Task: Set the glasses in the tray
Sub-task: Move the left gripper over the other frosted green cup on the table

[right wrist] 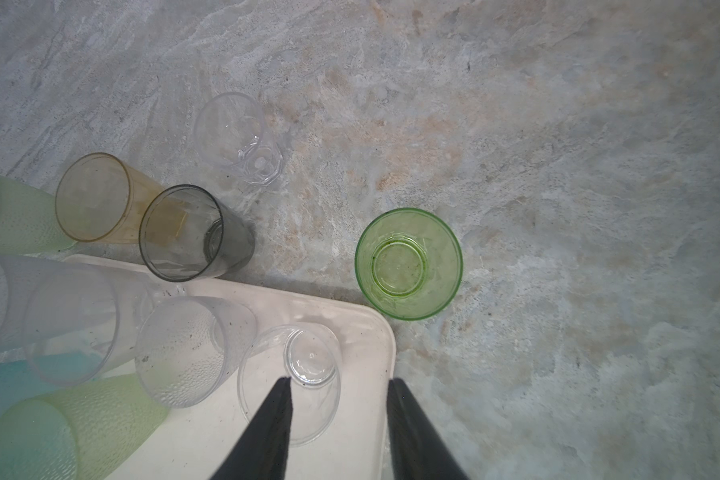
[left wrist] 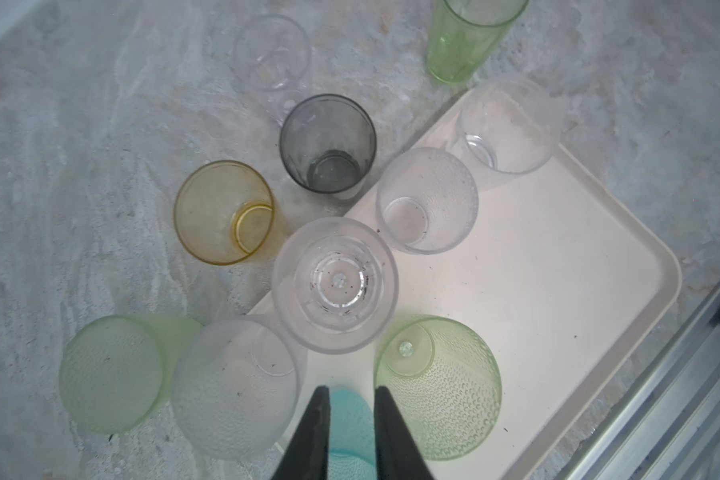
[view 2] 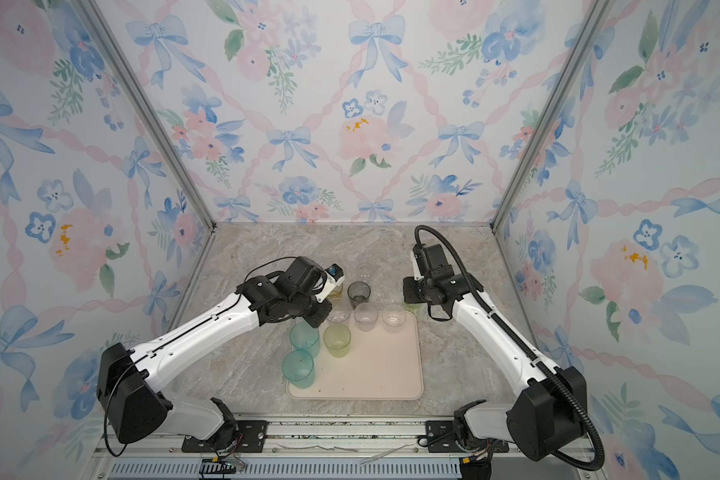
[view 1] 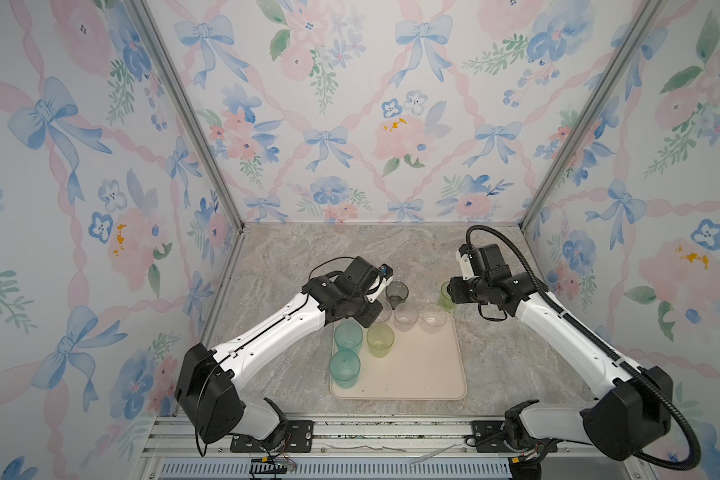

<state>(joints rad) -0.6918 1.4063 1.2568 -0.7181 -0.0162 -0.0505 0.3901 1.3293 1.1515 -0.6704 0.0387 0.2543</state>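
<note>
Floral walls (view 1: 350,124) enclose the marbled table (view 1: 495,353), and the cream tray (view 1: 425,365) lies at its near middle. Twelve glasses (left wrist: 335,284) crowd the tray's far and left sides. On it stand two teal glasses (view 1: 344,368), one pale green glass (view 1: 380,340) and three clear glasses (view 1: 406,316). Off it, hemming the rim, are one amber glass (left wrist: 225,212), one grey glass (view 1: 397,292), one plain tumbler (left wrist: 271,52) and two green glasses (right wrist: 408,264). A frosted glass (left wrist: 235,386) stands at the corner; on or off, I cannot tell. The left gripper (left wrist: 352,390) is narrowly parted and empty. The right gripper (right wrist: 339,382) gapes wider, also empty.

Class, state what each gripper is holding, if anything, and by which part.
Nothing is held: the left gripper and right gripper both hang open over the tray, clamping nothing.
</note>
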